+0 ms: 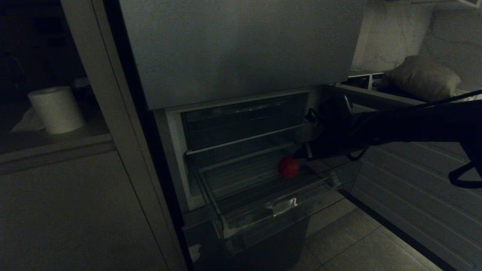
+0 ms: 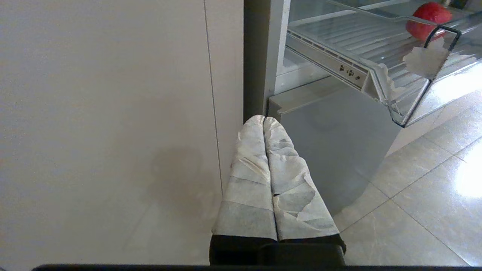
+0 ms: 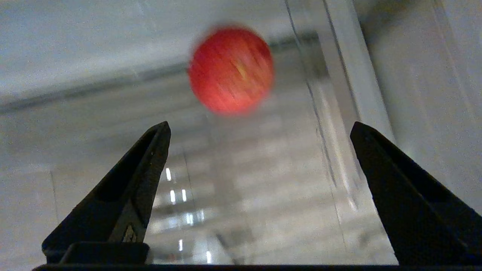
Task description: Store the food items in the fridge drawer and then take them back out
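At far left of the head view a paper roll sits dim on a shelf, its surroundings lost in darkness. My left gripper, taped fingers pressed together and empty, hangs low beside the cabinet wall. Centre frame, the fridge drawer stands pulled out, clear with a ribbed floor; only one food item, round, smooth, red, lies in it. Right of it my right gripper hovers spread wide, holding nothing, its arm a dark shape. Pale floor tiles fill the lower right.
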Available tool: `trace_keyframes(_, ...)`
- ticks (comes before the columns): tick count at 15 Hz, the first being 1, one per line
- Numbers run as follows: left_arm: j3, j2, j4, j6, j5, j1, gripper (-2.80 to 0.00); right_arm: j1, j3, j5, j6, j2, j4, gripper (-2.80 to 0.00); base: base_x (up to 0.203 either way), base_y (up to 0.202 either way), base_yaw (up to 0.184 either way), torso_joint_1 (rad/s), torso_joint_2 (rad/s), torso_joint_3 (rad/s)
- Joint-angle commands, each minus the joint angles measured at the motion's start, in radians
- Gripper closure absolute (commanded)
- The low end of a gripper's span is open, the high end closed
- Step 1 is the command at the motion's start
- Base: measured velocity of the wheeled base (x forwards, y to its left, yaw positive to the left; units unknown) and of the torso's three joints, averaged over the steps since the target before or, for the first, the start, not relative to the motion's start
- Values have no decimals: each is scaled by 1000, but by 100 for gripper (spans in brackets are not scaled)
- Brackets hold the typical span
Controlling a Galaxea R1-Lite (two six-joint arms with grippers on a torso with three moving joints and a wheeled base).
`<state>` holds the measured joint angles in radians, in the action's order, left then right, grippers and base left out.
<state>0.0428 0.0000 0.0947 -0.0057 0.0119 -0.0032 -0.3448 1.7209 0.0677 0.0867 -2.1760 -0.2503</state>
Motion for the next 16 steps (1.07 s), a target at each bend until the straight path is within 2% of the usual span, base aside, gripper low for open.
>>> trace_keyframes(1, 0, 2, 0, 0, 0, 0, 0, -13, -35, 0, 3, -15, 70, -280, 0, 0, 0, 0, 0, 0)
trace_keyframes(4, 0, 2, 0, 0, 0, 0, 0, -13, -81, 8, 24, -45, 229, -280, 0, 0, 0, 0, 0, 0)
trace_keyframes(6, 0, 2, 0, 0, 0, 0, 0, -14, -93, 79, 34, -81, 274, -280, 0, 0, 0, 0, 0, 0)
trace_keyframes(8, 0, 2, 0, 0, 0, 0, 0, -21, -91, 101, 88, -101, 308, -280, 0, 0, 0, 0, 0, 0)
trace_keyframes(10, 0, 2, 0, 0, 0, 0, 0, -29, -85, 106, 120, -111, 316, -280, 0, 0, 0, 0, 0, 0)
trace_keyframes(12, 0, 2, 0, 0, 0, 0, 0, -40, -75, 154, 119, -129, 316, -280, 0, 0, 0, 0, 0, 0)
trace_keyframes(16, 0, 2, 0, 0, 0, 0, 0, -49, -51, 192, 119, -142, 312, -280, 0, 0, 0, 0, 0, 0)
